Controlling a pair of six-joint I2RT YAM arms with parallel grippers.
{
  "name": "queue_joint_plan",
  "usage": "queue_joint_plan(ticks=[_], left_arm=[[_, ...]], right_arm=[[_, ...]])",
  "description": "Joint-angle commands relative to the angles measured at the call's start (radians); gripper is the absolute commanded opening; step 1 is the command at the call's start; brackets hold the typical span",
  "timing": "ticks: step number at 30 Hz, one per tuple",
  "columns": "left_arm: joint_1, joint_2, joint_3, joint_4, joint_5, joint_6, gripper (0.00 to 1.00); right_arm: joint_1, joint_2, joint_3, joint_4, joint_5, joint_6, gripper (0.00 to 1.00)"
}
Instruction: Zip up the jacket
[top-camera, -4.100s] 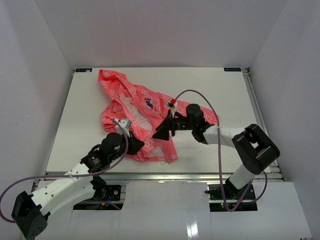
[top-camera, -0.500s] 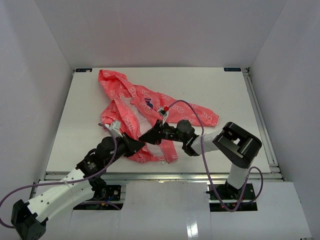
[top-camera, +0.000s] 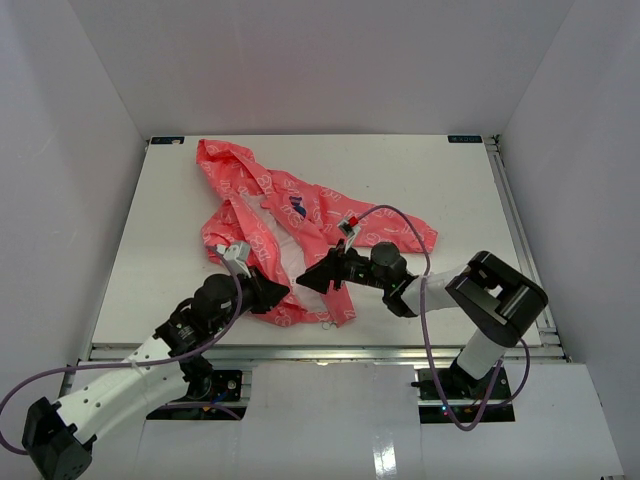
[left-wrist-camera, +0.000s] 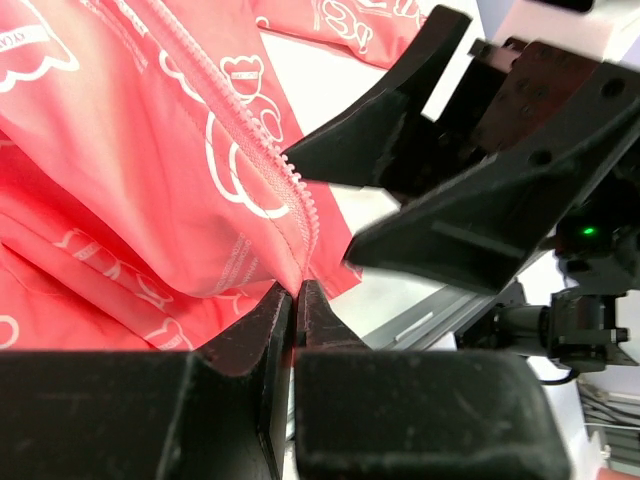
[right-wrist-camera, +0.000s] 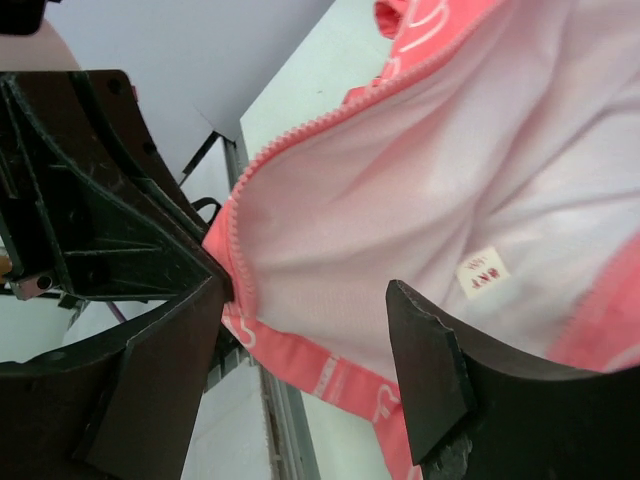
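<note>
Two claws sit close together at the near hem of the jacket (top-camera: 318, 208), which lies unzipped on the desk (top-camera: 450, 180), left of centre. Left claw (left-wrist-camera: 295, 290) pinches the zipper edge. Right claw (right-wrist-camera: 300, 330) spread, pale lining between its fingers.

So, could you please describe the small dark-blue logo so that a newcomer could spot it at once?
On the white table lies a coral-pink thin-fabric hooded jacket printed with white outlines. On its chest panel sits a small logo, the only dark-blue mark among the white prints.
</note>
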Motion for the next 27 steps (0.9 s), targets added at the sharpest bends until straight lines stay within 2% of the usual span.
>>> queue_joint_plan(ticks=[1, 3, 5, 8, 10, 14, 20, 27], left_arm=[[-0.002, -0.010, -0.008, 0.031, -0.004, 0.061, 0.00], [-0.001, -0.023, -0.011, 0.026, -0.009, 0.071, 0.00], [-0.001, -0.034, -0.007, 0.007, -0.024, 0.079, 0.00], [-0.003, -0.028, 0.003, -0.016, -0.058, 0.096, 0.00], [-0.003, -0.017, 0.011, -0.039, -0.087, 0.104, 0.00], [-0.001, -0.029, -0.003, -0.048, -0.117, 0.088, 0.00], [-0.002, -0.004, -0.018, -0.031, -0.107, 0.090, 0.00], [-0.001, -0.022, -0.023, -0.028, -0.106, 0.093, 0.00]], right_arm=[[-0.080, -0.070, -0.015, -0.066, -0.004, -0.061, 0.71], [-0.122, -0.089, 0.010, -0.189, 0.012, -0.122, 0.66], [-0.132, -0.117, 0.053, -0.434, 0.125, -0.185, 0.60], [-0.131, -0.135, 0.109, -0.712, 0.321, -0.242, 0.51], [-0.113, -0.143, 0.149, -0.851, 0.410, -0.250, 0.47], [-0.011, -0.160, 0.240, -1.145, 0.689, -0.276, 0.46], [0.114, -0.263, 0.248, -1.352, 0.828, -0.297, 0.49], [0.202, -0.376, 0.221, -1.416, 0.781, -0.330, 0.51]])
